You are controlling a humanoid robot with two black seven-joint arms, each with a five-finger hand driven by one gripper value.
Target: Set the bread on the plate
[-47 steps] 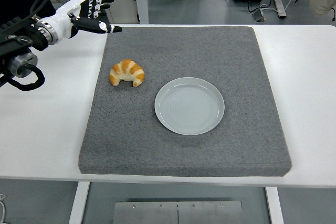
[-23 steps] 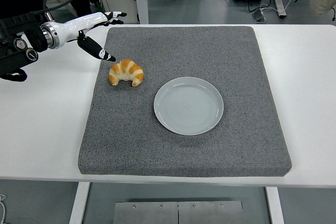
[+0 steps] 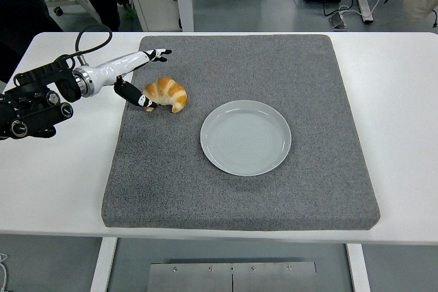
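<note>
A golden croissant [image 3: 168, 93] lies on the grey mat [image 3: 239, 189], left of the round pale plate [image 3: 246, 137]. My left hand [image 3: 145, 80] reaches in from the left edge with its white and black fingers spread around the croissant's left end. The thumb [image 3: 139, 98] sits at the bread's near left side and the long fingers [image 3: 152, 55] stretch past its far side. The fingers are not closed on the bread. The plate has nothing on it. My right arm does not show.
The mat lies on a white table [image 3: 61, 176]. People's legs and shoes stand beyond the far edge, along with cables and table legs on the floor.
My left hand came down and to the right, from the mat's far left corner to the croissant's left end. Croissant and plate have kept their places.
</note>
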